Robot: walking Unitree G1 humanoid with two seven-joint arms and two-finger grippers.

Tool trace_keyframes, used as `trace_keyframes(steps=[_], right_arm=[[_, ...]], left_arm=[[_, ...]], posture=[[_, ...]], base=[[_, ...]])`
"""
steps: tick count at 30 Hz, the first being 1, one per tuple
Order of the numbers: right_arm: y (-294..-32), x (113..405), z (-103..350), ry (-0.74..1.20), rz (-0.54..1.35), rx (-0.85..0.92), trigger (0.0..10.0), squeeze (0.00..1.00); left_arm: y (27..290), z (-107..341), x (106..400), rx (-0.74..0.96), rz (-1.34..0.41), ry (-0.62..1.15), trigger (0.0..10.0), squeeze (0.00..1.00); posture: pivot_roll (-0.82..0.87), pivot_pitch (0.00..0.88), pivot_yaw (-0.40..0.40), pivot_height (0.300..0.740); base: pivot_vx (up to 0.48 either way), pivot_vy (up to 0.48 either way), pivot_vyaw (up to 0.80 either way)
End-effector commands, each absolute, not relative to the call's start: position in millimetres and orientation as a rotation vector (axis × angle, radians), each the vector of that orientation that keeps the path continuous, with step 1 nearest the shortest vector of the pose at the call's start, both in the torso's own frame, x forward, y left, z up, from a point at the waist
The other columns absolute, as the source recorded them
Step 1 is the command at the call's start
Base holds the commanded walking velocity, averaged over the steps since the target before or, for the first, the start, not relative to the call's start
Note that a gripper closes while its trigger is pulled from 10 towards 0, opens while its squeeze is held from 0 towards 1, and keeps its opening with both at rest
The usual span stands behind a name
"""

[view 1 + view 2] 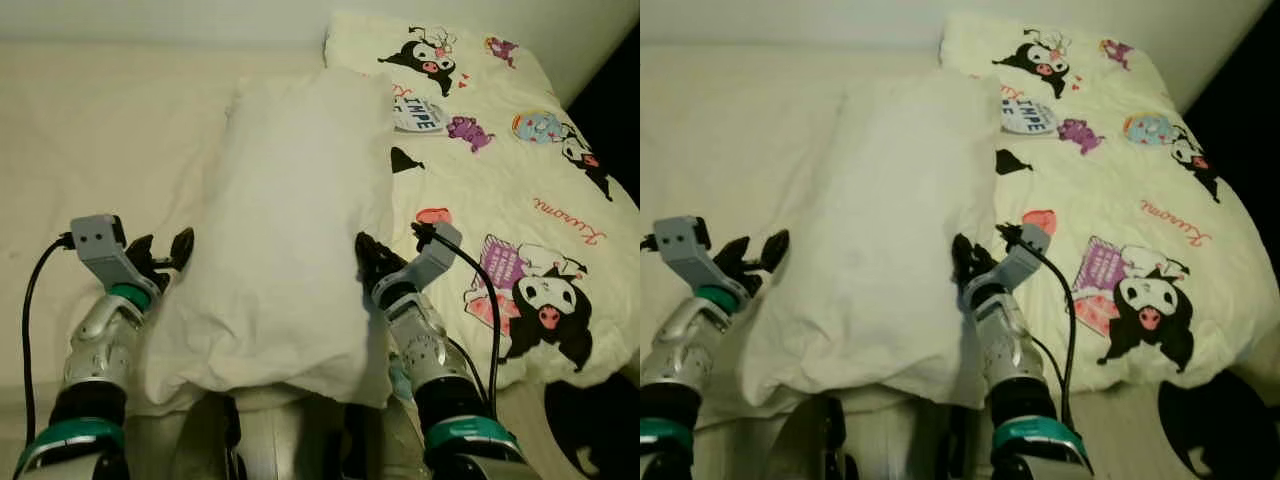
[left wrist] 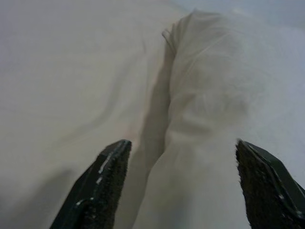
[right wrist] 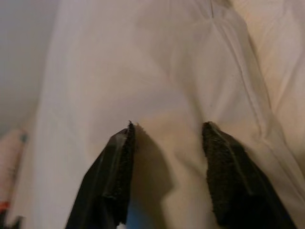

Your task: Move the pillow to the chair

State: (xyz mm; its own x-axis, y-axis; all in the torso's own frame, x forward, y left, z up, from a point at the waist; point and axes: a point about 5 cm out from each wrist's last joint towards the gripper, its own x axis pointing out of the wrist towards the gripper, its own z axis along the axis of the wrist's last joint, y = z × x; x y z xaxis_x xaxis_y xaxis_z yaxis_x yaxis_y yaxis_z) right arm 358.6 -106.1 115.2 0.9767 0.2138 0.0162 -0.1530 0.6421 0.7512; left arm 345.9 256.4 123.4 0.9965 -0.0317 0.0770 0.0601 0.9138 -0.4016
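From the head, one white pillow [image 1: 275, 230] lies on the bed sheet [image 1: 110, 140] beside one cartoon blanket [image 1: 520, 190], between two grippers. Left gripper [image 2: 178, 183]: jaws spread at its edge. Right gripper [image 3: 167, 176]: jaws spread, tips pressed into the pillow.

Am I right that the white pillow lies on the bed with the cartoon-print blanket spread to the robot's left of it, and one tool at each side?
Not quite: the cartoon-print blanket is spread to the robot's right of the white pillow, as the left eye view shows. The rest holds: the pillow lies on the bed, with the left tool and right tool at its sides.
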Motion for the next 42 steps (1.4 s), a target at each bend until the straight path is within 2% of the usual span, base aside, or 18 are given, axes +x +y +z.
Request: trace_keyframes(steps=[1, 10, 12, 16, 18, 23, 25, 27, 29, 33, 34, 37, 39, 40, 41, 42], right_arm=[[-95.3, 351.3, 104.2, 0.112, 0.229, 0.939, 10.0, 1.00], [-95.7, 346.9, 99.6, 0.123, 0.253, 0.952, 10.0, 1.00], [-97.6, 345.5, 100.5, 0.121, 0.275, 0.967, 10.0, 1.00], [-98.5, 345.2, 101.4, 0.119, 0.282, 0.970, 10.0, 1.00], [-103.7, 347.2, 111.8, 0.072, 0.292, 1.007, 10.0, 1.00], [-108.2, 352.5, 143.6, -0.029, 0.390, 1.108, 10.0, 1.00], [-98.6, 349.2, 149.0, 0.002, 0.515, 1.109, 10.0, 1.00], [-93.9, 346.8, 147.6, 0.028, 0.557, 1.096, 10.0, 1.00], [-77.6, 334.9, 136.3, 0.123, 0.659, 1.018, 10.0, 1.00], [-71.4, 329.4, 131.1, 0.159, 0.692, 0.986, 10.0, 1.00], [-64.6, 322.5, 124.3, 0.194, 0.720, 0.932, 10.0, 1.00], [-60.4, 316.8, 110.9, 0.220, 0.683, 0.860, 10.0, 1.00], [-73.7, 326.1, 109.9, 0.168, 0.553, 0.878, 10.0, 1.00], [-73.7, 326.1, 109.9, 0.168, 0.553, 0.878, 10.0, 1.00], [-88.5, 337.6, 113.3, 0.117, 0.452, 0.924, 10.0, 1.00], [-88.5, 337.6, 113.3, 0.117, 0.452, 0.924, 10.0, 1.00]], left_arm=[[261.9, 109.8, 340.6, -0.513, -0.056, -0.033, 10.0, 1.00], [273.6, 101.2, 334.1, -0.590, -0.040, -0.033, 10.0, 1.00], [284.2, 92.0, 327.2, -0.615, 0.036, -0.022, 10.0, 1.00], [288.3, 88.4, 324.3, -0.627, 0.075, -0.019, 10.0, 1.00], [292.7, 84.8, 321.1, -0.649, 0.121, -0.023, 10.0, 1.00], [293.6, 85.7, 321.0, -0.644, 0.103, -0.024, 10.0, 1.00], [292.2, 83.1, 320.3, -0.666, 0.087, -0.016, 10.0, 1.00], [291.1, 81.4, 319.9, -0.676, 0.083, -0.011, 10.0, 1.00], [284.7, 74.1, 318.8, -0.703, 0.081, 0.016, 10.0, 1.00], [281.7, 71.7, 318.8, -0.714, 0.079, 0.024, 10.0, 1.00], [277.9, 70.1, 319.5, -0.724, 0.078, 0.025, 10.0, 1.00], [270.7, 67.9, 321.1, -0.735, 0.064, 0.031, 10.0, 1.00], [268.4, 68.0, 321.9, -0.733, 0.051, 0.033, 10.0, 1.00], [268.4, 68.0, 321.9, -0.733, 0.051, 0.033, 10.0, 1.00], [267.2, 68.8, 322.4, -0.726, 0.032, 0.033, 10.0, 1.00], [267.2, 68.8, 322.4, -0.726, 0.032, 0.033, 10.0, 1.00]], posture=[[-0.06, 0.257, -0.078, 0.610], [-0.09, 0.267, -0.098, 0.610], [-0.11, 0.280, -0.102, 0.610], [-0.11, 0.280, -0.102, 0.610], [-0.11, 0.276, -0.101, 0.610], [-0.10, 0.268, -0.101, 0.610], [-0.12, 0.269, -0.100, 0.610], [-0.12, 0.269, -0.100, 0.610], [-0.12, 0.271, -0.102, 0.610], [-0.12, 0.271, -0.102, 0.610], [-0.13, 0.275, -0.101, 0.610], [-0.12, 0.280, -0.101, 0.610], [-0.11, 0.285, -0.100, 0.610], [-0.11, 0.285, -0.100, 0.610], [-0.10, 0.284, -0.100, 0.610], [-0.10, 0.284, -0.100, 0.610]], base=[[0.000, 0.000, 0.00], [0.000, 0.000, 0.00], [0.000, 0.000, 0.00], [0.000, 0.000, 0.00], [0.000, 0.000, 0.00], [0.000, 0.000, 0.00], [0.000, 0.000, 0.00], [0.000, 0.000, 0.00], [0.000, 0.000, 0.00], [0.000, 0.000, 0.00], [0.000, 0.000, 0.00], [0.000, 0.000, 0.00], [0.000, 0.000, 0.00], [0.000, 0.000, 0.00], [0.000, 0.000, 0.00], [0.000, 0.000, 0.00]])
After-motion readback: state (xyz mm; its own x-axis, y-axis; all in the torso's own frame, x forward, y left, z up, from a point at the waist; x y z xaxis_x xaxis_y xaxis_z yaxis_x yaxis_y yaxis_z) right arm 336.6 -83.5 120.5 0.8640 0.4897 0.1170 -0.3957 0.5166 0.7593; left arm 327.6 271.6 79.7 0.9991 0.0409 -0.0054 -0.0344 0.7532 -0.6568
